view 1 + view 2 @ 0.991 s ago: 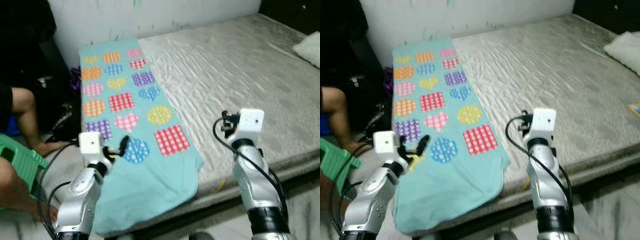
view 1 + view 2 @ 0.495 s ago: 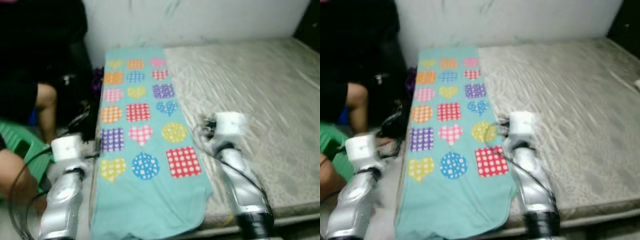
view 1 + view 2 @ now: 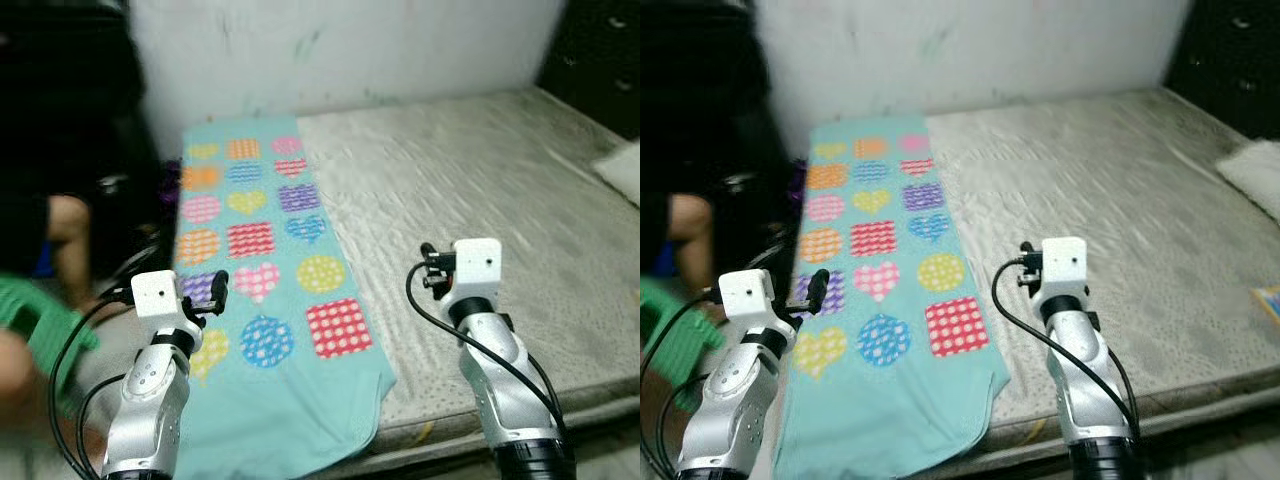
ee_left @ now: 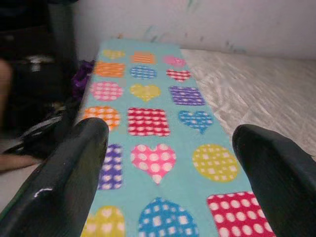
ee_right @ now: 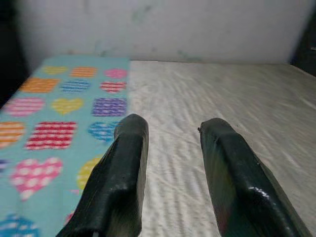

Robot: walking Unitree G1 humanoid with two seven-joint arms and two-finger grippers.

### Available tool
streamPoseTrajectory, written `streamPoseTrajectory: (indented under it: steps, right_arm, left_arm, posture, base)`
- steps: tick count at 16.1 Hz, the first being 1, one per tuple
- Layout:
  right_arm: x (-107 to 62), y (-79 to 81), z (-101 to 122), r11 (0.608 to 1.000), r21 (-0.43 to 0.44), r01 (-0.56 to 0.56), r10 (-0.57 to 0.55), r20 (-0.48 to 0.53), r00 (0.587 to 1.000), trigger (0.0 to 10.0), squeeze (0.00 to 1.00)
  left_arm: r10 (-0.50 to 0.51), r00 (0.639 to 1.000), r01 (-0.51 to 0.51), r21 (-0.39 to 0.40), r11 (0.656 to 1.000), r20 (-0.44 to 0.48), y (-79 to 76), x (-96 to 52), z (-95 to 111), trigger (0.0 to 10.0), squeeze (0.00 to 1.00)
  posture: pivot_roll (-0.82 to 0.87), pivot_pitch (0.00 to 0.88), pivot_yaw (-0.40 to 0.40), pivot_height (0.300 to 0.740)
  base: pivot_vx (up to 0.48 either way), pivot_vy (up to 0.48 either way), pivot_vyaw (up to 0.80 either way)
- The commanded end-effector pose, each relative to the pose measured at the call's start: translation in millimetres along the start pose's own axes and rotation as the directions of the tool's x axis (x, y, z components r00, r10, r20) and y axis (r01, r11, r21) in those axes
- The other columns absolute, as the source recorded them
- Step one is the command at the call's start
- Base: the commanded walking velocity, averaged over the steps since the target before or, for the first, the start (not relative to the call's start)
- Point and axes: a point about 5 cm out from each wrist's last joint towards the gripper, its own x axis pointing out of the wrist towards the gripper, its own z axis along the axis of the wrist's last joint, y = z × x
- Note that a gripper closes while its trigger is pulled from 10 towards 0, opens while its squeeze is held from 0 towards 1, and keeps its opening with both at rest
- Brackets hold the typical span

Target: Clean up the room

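Note:
A teal blanket (image 3: 275,400) printed with coloured hearts, squares and circles lies flat along the left side of a grey mattress (image 3: 480,180), its near end hanging over the bed's edge. My left gripper (image 4: 168,163) is raised over the blanket's left border, fingers wide apart and holding nothing. My right gripper (image 5: 170,131) hovers over the mattress just right of the blanket, open and holding nothing. Both silver arms stand up in front of me in the eye views.
A person sits at the left; a bare leg (image 3: 65,225) and a green stool (image 3: 25,310) are blurred. A white pillow (image 3: 625,165) lies at the mattress's far right, near a dark cabinet (image 3: 600,50). A small colourful item (image 3: 1270,297) rests on the right edge.
The whole picture swung right and back to the left, so the camera moved. Both arms stay raised in much the same pose. The blanket lies as before.

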Motion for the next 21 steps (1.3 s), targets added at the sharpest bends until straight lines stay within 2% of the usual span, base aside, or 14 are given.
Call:
streamPoseTrajectory:
  steps: [1, 8, 16, 21]
  right_arm:
    - [-0.5, 4.2, 6, 1.0, -0.003, -0.018, 0.019, 0.015, 1.0, 10.0, 0.0]
    - [-4.0, 1.2, 3, 1.0, -0.004, -0.013, 0.013, -0.006, 1.0, 10.0, 0.0]
    - [-3.0, 0.3, 6, 1.0, -0.015, -0.018, 0.018, -0.004, 1.0, 10.0, 0.0]
    - [-3.6, 0.8, 7, 1.0, -0.02, -0.018, 0.018, -0.001, 1.0, 10.0, 0.0]
  left_arm:
    - [0.019, 1.0, -0.019, 0.002, 1.0, 0.004, 5.3, -2.6, 1, 10.0, 0.0]
    - [-0.006, 1.0, 0.005, -0.037, 0.999, -0.026, 5.1, -12.0, -4, 10.0, 0.0]
    - [-0.019, 0.999, 0.016, -0.062, 0.998, -0.046, 0.1, -14.7, -8, 10.0, 0.0]
    - [-0.045, 0.999, 0.043, -0.083, 0.996, -0.024, -1.1, -16.5, -5, 10.0, 0.0]
  posture:
    - [-0.13, 0.0, 0.056, 0.74]
    - [-0.13, 0.0, 0.043, 0.74]
    - [-0.13, 0.0, 0.033, 0.74]
    - [-0.13, 0.0, 0.03, 0.74]
  base:
    - [0.0, 0.0, 0.77]
    - [0.0, 0.0, 0.11]
    - [0.0, 0.454, 0.0]
    - [0.0, 0.0, 0.0]
